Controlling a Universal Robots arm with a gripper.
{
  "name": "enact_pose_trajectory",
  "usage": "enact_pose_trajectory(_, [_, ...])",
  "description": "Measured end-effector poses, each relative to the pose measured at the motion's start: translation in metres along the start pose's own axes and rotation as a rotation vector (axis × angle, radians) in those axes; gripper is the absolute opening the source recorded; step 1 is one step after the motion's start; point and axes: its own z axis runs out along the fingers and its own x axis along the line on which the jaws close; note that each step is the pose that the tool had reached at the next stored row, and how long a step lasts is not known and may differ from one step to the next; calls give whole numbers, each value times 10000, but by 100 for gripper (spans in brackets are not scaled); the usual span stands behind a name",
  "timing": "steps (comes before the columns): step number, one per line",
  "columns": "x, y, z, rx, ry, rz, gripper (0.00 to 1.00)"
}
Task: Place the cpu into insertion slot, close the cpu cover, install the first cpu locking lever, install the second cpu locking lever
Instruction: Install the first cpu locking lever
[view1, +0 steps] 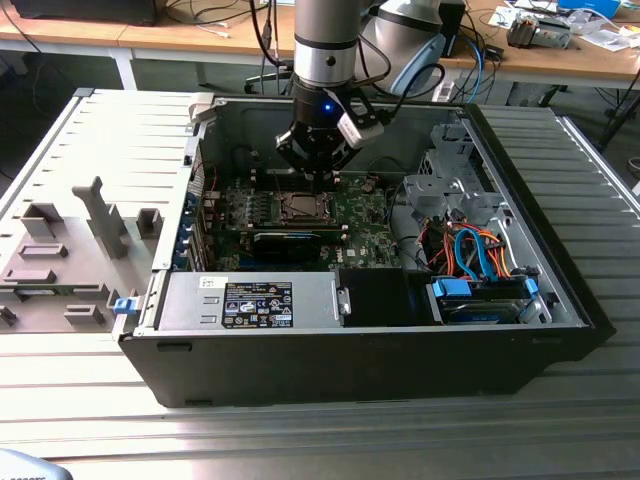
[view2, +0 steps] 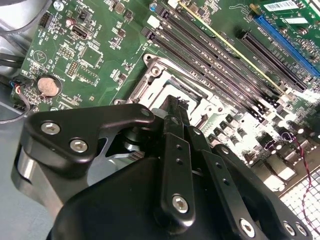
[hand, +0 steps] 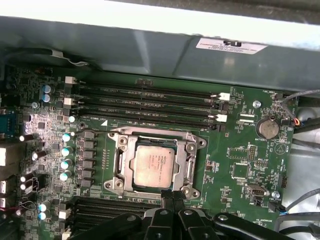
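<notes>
CPU seated in socket; gripper poised just above it.

Exterior view: gripper (view1: 318, 178) hangs inside the open computer case (view1: 560, 290), over the motherboard (view1: 365, 215) socket. Second wrist view: gripper fingers (view2: 176, 131) drawn narrow, together, holding nothing, beside the socket frame (view2: 150, 80). First wrist view: cpu (hand: 155, 166) lies flat within the socket frame, silvery top exposed; memory slots (hand: 150, 102) run alongside.

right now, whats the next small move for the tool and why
Probably lower the tool at the socket's edge to swing the cover shut: the cpu already sits in the socket, its silvery top exposed, and the tool hangs just above the motherboard.
</notes>
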Motion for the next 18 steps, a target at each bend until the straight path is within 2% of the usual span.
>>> enact_pose_trajectory(18, [0, 0, 0, -3, -31, -362, 11])
